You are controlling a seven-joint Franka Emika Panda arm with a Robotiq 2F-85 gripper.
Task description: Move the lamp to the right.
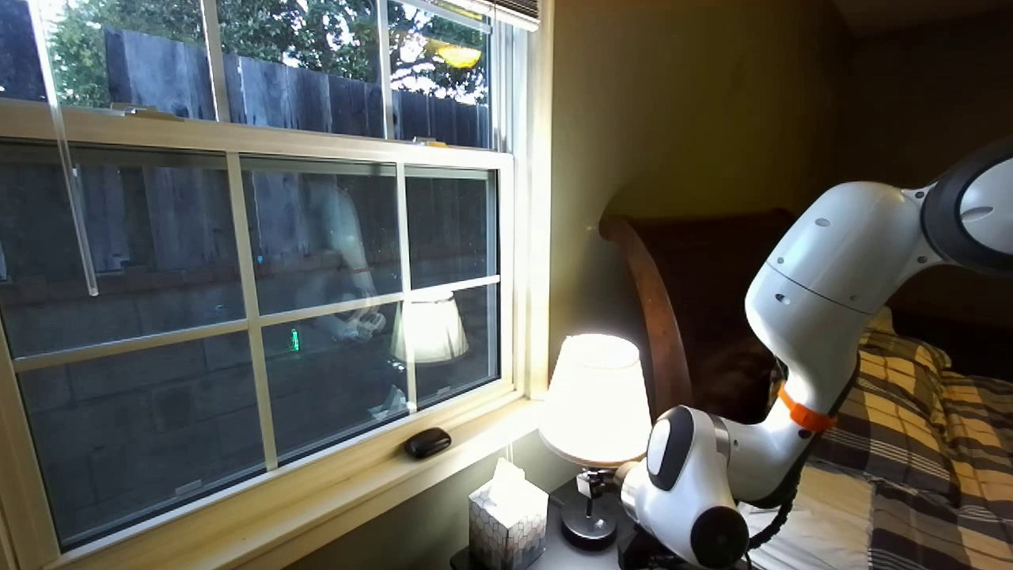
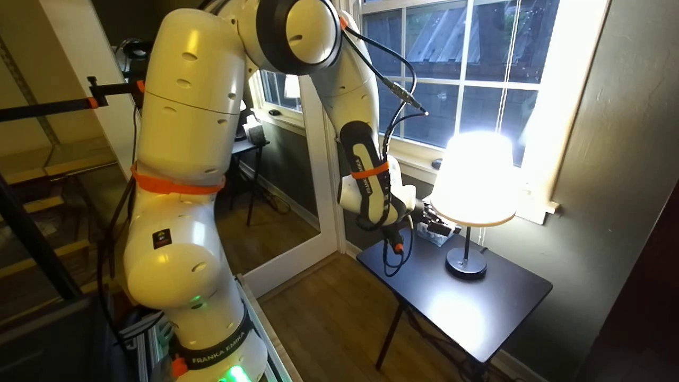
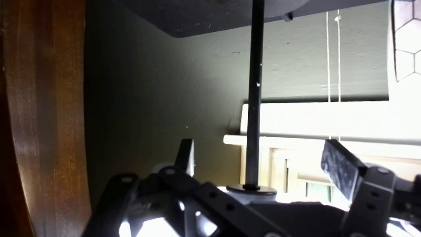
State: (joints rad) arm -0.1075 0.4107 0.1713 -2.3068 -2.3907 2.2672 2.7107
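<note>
Your lamp point(image 2: 472, 185) stands lit and upright on the table point(image 2: 411, 276), right of centre in an exterior view. Your gripper point(image 3: 263, 161) is released: low in the wrist view its pads point(image 3: 340, 169) are wide apart, and the stem point(image 3: 255, 85) shows between them with space visible on both sides. How deep the stem sits between the pads, you can't tell. In an exterior view, you see the tissue box point(image 1: 508, 518) at bottom centre, just left of the lamp's base point(image 1: 589, 530), and the mouse point(image 1: 427, 442) on the sill point(image 1: 483, 431) above and left of the box. Your arm point(image 1: 823, 277) spans the right of that frame, partly covering the bed point(image 1: 934, 435).
</note>
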